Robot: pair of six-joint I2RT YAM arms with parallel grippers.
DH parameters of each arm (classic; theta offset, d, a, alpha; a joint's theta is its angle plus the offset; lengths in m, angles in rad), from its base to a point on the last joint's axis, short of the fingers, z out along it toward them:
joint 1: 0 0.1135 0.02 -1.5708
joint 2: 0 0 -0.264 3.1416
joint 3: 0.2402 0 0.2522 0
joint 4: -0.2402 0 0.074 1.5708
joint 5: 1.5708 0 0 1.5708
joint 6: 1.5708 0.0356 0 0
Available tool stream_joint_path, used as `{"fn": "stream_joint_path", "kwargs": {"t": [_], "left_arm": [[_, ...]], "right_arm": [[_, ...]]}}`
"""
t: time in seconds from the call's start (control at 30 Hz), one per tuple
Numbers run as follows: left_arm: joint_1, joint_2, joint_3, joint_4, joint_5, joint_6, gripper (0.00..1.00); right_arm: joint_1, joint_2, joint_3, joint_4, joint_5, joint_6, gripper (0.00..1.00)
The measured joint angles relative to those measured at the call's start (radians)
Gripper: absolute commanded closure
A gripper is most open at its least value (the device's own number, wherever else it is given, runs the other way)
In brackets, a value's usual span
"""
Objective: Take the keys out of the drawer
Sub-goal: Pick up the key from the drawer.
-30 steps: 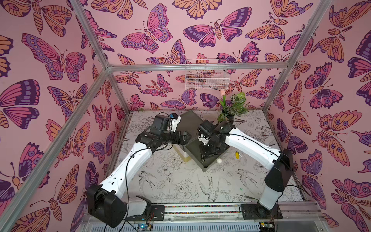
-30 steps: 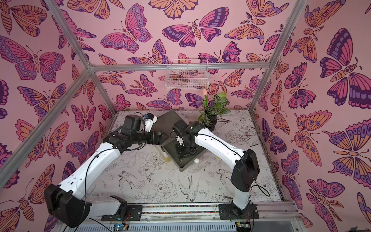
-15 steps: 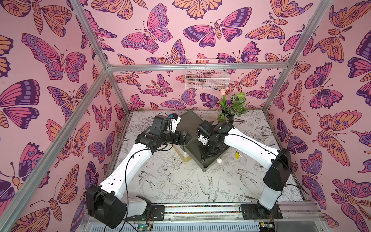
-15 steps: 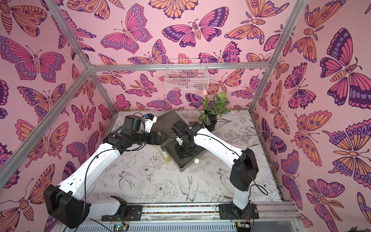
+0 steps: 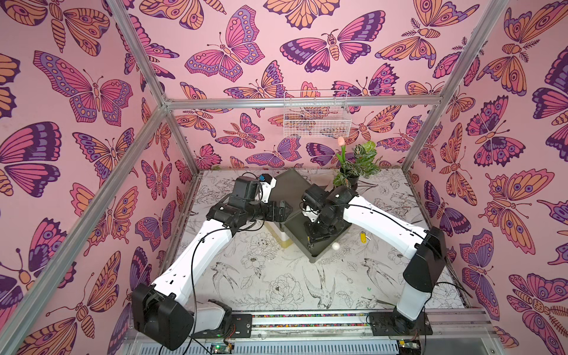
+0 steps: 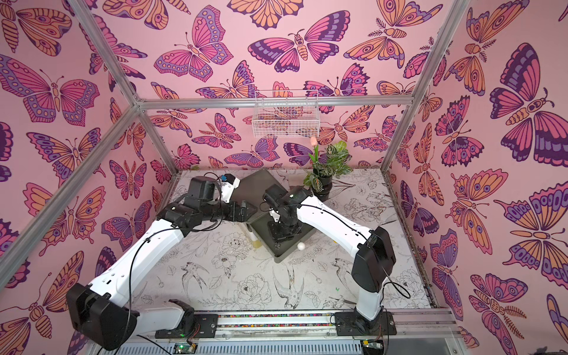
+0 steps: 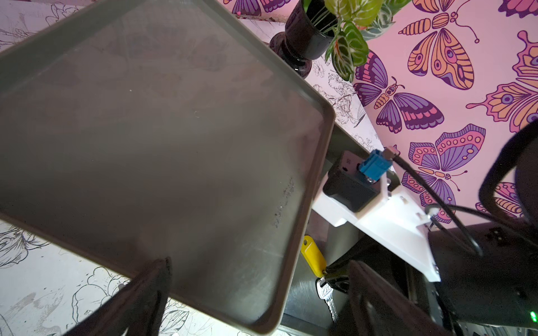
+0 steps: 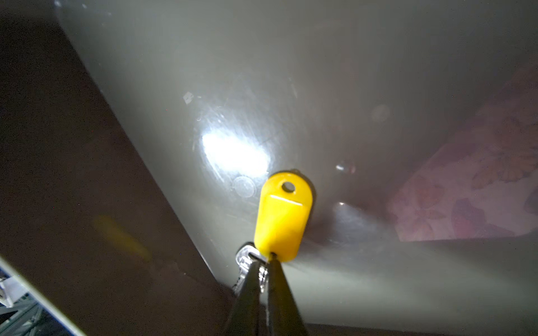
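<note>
Right tool [image 8: 263, 259] has closed on the key [image 8: 281, 221]; lift it straight from the drawer [image 8: 349, 87]. Left tool [image 7: 260, 263] gapes, empty.

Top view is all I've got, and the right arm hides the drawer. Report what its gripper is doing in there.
Observer: In the right wrist view, the right gripper is shut on the ring end of a yellow tag, and its key sits beside the tips.
Operator: Check whether it's lifted.
Observer: Not visibly. In the left wrist view, tag and key appear to lie on the drawer floor.
Operator: Now report the left gripper.
Observer: The left gripper is open, jaws wide, with a corner of the cabinet top between them. I can't tell whether it touches.
</note>
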Motion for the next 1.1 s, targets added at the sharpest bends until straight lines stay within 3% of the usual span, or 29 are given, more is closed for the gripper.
{"fn": "stream_joint_path", "kwargs": {"t": [0.37,1.1], "left_arm": [[0.001,0.0,0.0,0.001,0.0,0.0,0.0],[0.001,0.0,0.0,0.001,0.001,0.0,0.0]], "right_arm": [[0.0,0.0,0.034,-0.011,0.073,0.0,0.99],[-0.008,-0.077,0.057,0.006,0.161,0.0,1.0]]}}
